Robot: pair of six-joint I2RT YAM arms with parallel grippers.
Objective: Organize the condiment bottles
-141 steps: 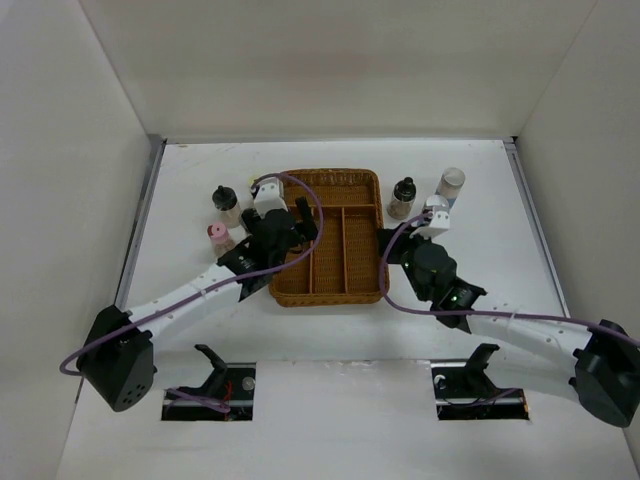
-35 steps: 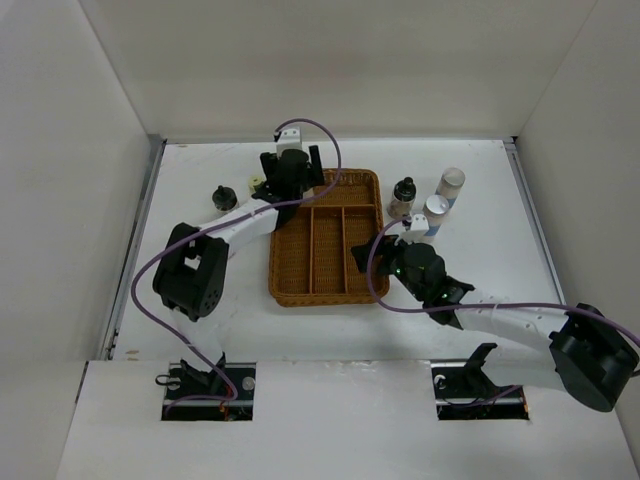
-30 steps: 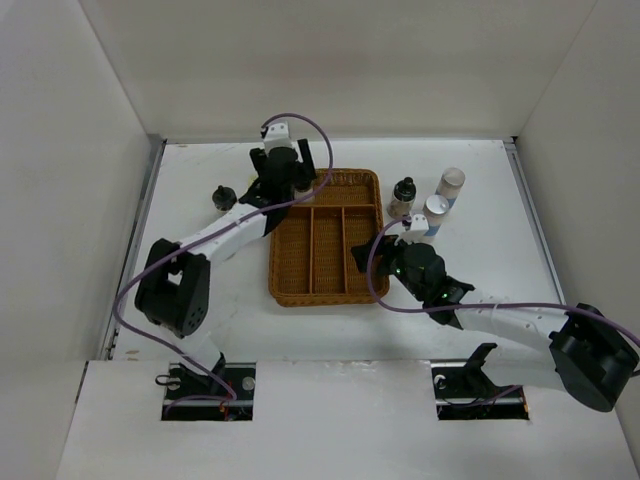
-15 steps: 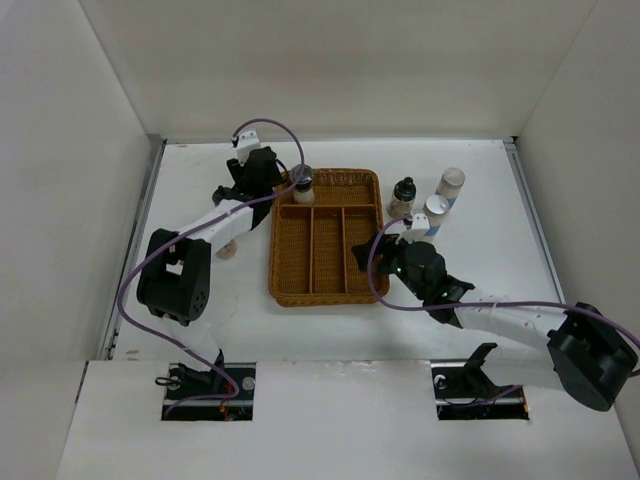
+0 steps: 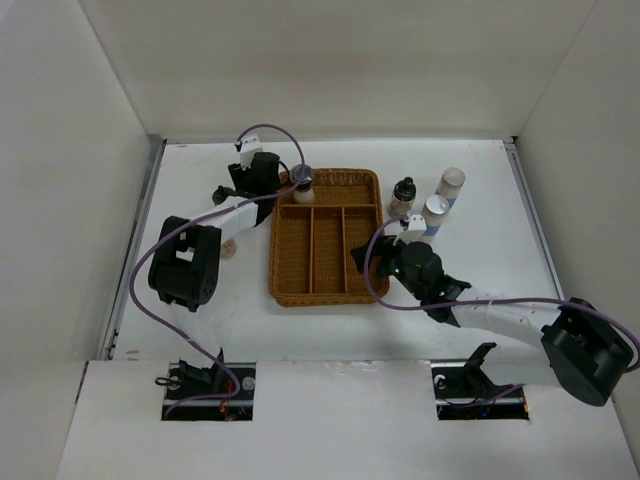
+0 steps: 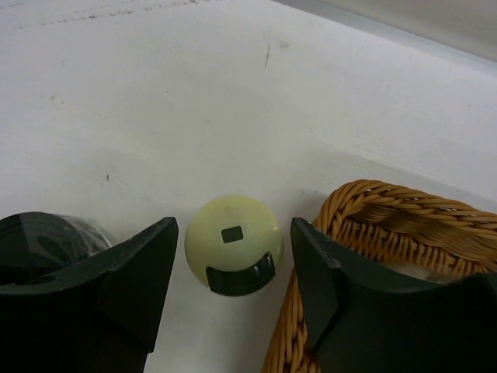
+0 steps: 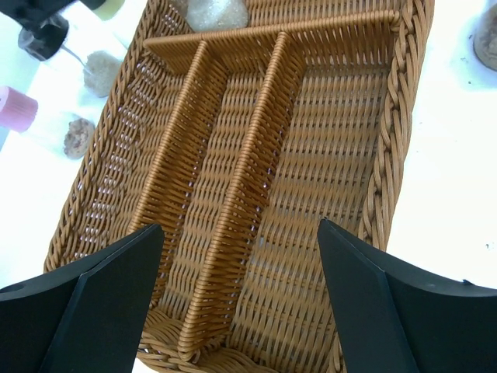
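A pale-yellow-capped bottle (image 6: 233, 249) stands on the table just outside the wicker tray's far left corner (image 6: 388, 217). My left gripper (image 6: 234, 221) hangs over it, a finger close on each side of the cap. Thin slivers of table show between them, so I cannot tell whether they grip it. A black-capped bottle (image 5: 302, 187) stands in the tray's far left compartment. My right gripper (image 7: 241, 233) hangs open and empty over the tray's (image 5: 330, 297) near right part. Left of the tray stand a black-capped bottle (image 5: 221, 193) and a pink-capped one (image 7: 15, 109).
Right of the tray stand a black-capped bottle (image 5: 403, 195) and two taller blue-labelled bottles (image 5: 452, 182) (image 5: 434, 208). White walls close in the table on the left, back and right. The tray's long dividers (image 7: 256, 155) run below my right gripper.
A second ago my left gripper was over the tray's far left corner. A black-capped bottle now stands there, and the gripper has moved left over the pale-yellow-capped bottle. The right gripper has come down and opened.
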